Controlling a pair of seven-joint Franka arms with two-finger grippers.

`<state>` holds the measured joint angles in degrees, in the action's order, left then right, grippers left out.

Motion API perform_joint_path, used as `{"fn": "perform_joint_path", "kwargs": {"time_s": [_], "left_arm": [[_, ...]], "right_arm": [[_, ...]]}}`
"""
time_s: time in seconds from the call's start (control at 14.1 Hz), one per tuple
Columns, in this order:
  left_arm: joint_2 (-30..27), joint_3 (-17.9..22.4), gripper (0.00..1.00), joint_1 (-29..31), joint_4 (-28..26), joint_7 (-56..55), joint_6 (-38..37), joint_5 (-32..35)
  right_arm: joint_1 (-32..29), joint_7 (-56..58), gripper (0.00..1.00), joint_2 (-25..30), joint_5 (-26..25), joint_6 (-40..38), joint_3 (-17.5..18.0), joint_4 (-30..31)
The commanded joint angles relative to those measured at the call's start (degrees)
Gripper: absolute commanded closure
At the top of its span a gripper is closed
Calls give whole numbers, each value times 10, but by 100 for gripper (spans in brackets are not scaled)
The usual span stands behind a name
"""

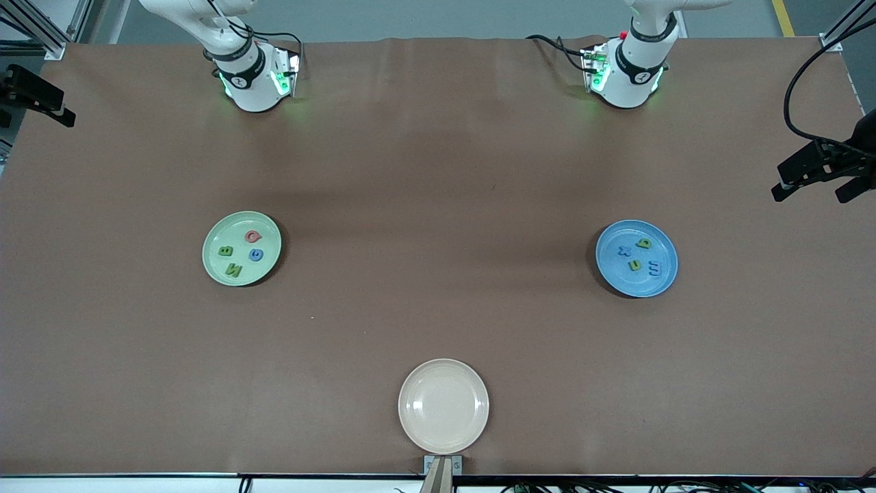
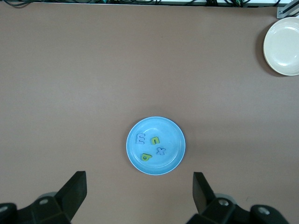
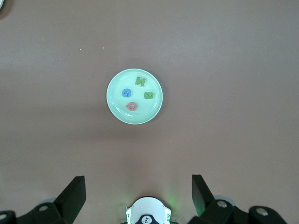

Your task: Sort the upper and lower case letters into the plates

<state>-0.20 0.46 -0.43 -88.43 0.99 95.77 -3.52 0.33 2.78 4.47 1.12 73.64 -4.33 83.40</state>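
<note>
Front view: letters sit inside plate rims (both pincers [image 2: 138, 196] [image 3: 138, 198] gape wide, raised).

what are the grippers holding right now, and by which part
Nothing. The left gripper hangs open high over the blue plate, the right gripper open high over the green plate.

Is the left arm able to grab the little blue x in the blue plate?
Probably yes. The left pincer hangs open high above the blue plate, and the blue x lies flat there with nothing over it. A green letter sits close beside it, so pinching only the x may be fiddly.
</note>
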Motion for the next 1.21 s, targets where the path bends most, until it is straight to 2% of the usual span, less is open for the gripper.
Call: {"fn": "perform_joint_path", "kwargs": {"time_s": [0.0, 1.14], "left_arm": [[0, 12, 0, -12, 13, 0, -14, 6], [-9, 12, 0, -7, 9, -5, -21, 9]], "right_arm": [[-9, -2, 0, 9, -1, -3, 7, 8], [-8, -1, 0, 9, -1, -3, 8, 8]]}}
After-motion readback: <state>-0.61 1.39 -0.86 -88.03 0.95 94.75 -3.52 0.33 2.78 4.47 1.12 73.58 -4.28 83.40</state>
